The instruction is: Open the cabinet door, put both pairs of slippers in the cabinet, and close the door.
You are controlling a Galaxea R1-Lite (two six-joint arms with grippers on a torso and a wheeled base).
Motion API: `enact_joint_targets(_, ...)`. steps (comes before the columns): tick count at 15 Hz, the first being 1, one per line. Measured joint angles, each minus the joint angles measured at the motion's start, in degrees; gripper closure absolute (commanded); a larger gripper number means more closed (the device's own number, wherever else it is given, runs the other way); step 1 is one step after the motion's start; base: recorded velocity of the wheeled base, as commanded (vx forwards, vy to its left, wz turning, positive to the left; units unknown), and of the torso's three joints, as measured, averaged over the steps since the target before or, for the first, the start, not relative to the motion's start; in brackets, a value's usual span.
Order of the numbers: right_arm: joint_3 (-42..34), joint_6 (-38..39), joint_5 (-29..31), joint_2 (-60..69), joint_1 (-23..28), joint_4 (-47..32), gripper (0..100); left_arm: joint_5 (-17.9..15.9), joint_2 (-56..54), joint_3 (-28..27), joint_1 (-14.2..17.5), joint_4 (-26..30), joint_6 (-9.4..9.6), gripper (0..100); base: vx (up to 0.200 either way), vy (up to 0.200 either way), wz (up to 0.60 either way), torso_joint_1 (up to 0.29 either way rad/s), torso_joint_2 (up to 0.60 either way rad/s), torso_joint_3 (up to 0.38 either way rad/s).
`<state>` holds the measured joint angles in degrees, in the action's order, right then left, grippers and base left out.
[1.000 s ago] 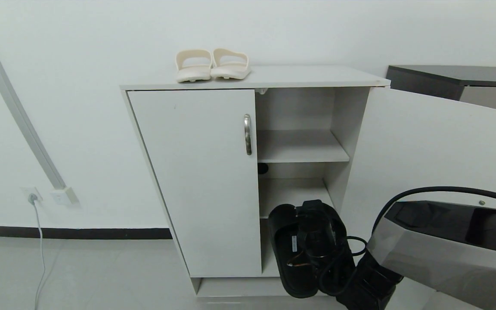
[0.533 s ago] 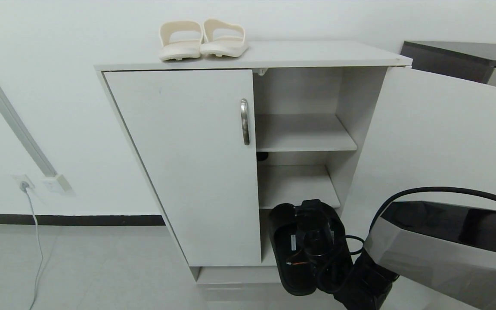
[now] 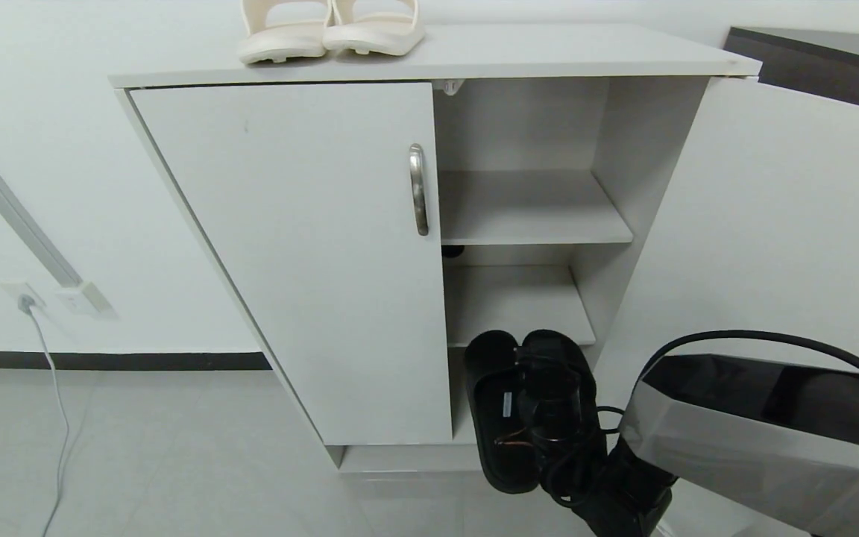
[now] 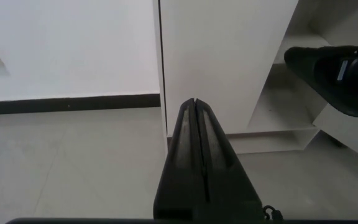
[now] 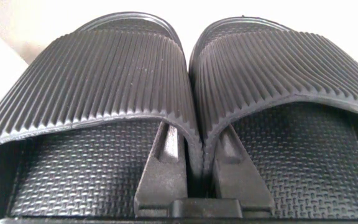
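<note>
Cabinet [image 3: 549, 52] looms nearer; right tool [image 5: 196, 134] stays clamped on black slippers [image 3: 500, 403], left tool [image 4: 194, 107] closed.

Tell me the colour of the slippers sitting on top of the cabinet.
Cream, plain with no pattern. The slippers show best in the head view.

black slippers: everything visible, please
The black slippers are a pair of slides, rubbery-looking, with ribbed straps and fine-textured footbeds; one footbed carries a small label. They are held side by side, footbeds facing the head camera, toes up toward the cabinet, low at its open right half. The right claw has one finger under each strap, pinching the inner edges together. Whether they touch the cabinet floor cannot be told.
</note>
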<state>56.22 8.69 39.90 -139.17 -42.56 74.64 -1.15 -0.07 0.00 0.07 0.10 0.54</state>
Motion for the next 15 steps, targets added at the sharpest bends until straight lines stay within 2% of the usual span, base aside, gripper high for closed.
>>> enact_joint_targets(2, 0.28, -5.35, 0.06, -2.07, 1.0, 8.53, 100, 0.0, 0.0, 0.0, 0.02, 0.0, 0.0, 100, 0.0, 0.0, 0.0, 0.0, 0.0, 0.0)
enact_joint_targets(11, 0.22, -5.8, 0.02, -4.96, 1.74, 8.57, 100, 0.0, 0.0, 0.0, 0.02, 0.0, 0.0, 100, 0.0, 0.0, 0.0, 0.0, 0.0, 0.0)
enact_joint_targets(15, 0.22, -5.8, 0.02, -5.1, 1.79, 8.24, 100, 0.0, 0.0, 0.0, -0.05, 0.0, 0.04, 100, 0.2, 0.0, 0.0, -0.002, 0.0, 0.004)
